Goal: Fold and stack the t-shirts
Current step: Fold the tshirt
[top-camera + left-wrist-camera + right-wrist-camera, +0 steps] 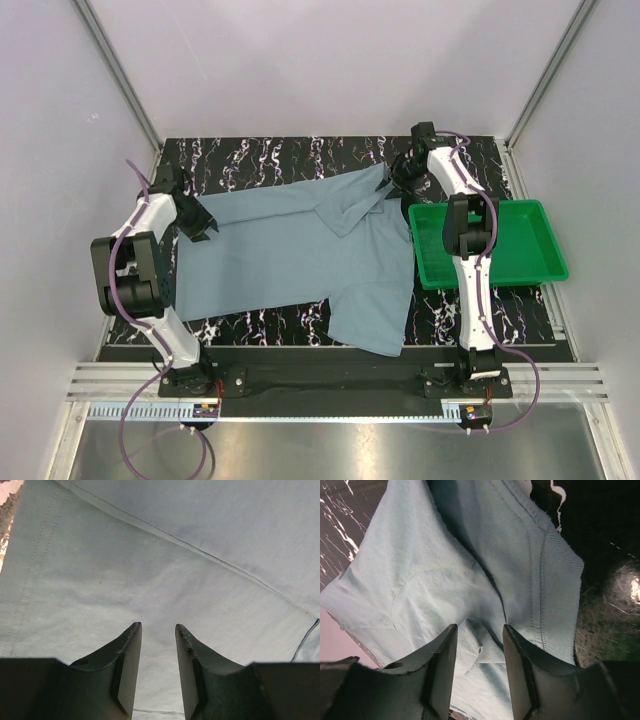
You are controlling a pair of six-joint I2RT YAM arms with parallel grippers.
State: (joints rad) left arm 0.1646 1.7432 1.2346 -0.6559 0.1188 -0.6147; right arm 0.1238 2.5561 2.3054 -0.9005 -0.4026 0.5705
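A dusty blue-grey t-shirt (pixel 300 250) lies spread on the black marbled table, collar toward the far right, one sleeve hanging toward the near edge. My left gripper (pixel 198 222) sits at the shirt's left edge; in the left wrist view it (pixel 157 626) is open, its fingers close over flat cloth (pixel 150 555) with a seam running across. My right gripper (pixel 400 176) is at the shirt's far right corner. In the right wrist view it (pixel 479 627) is open, with a raised fold of the cloth (pixel 445 570) between the fingers.
A green plastic tray (pixel 525 245) stands at the right of the table, beside the shirt, and the right arm reaches over its left part. Bare marbled table (pixel 260 160) shows beyond the shirt. Grey walls close in the sides and back.
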